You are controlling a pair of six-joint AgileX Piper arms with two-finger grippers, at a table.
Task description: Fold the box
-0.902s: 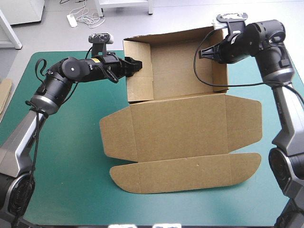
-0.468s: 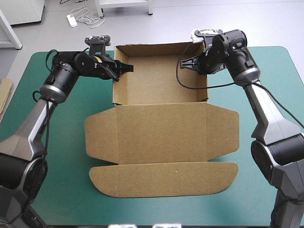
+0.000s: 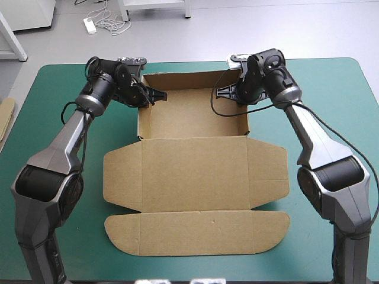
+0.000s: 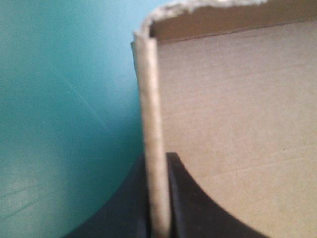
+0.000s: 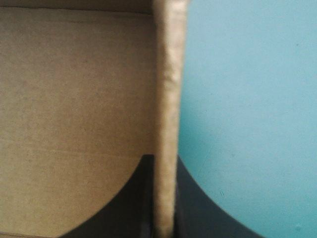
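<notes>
Teal-green cover (image 3: 71,177), rectangular brown box (image 3: 195,171)

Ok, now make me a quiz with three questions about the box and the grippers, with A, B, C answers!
1. Where is the left gripper?
A) on the box's left wall
B) high up in the air
C) at the near edge, far from the box

2. How many grippers pinch the box?
A) none
B) one
C) two

3. How is the lid?
A) flat on the table
B) standing straight up
C) folded over the tray

Answers:
1 A: it is shut on that wall's top edge.
2 C: the right gripper pinches the right wall the same way.
3 A: it lies spread out in front of the raised walls.
</notes>
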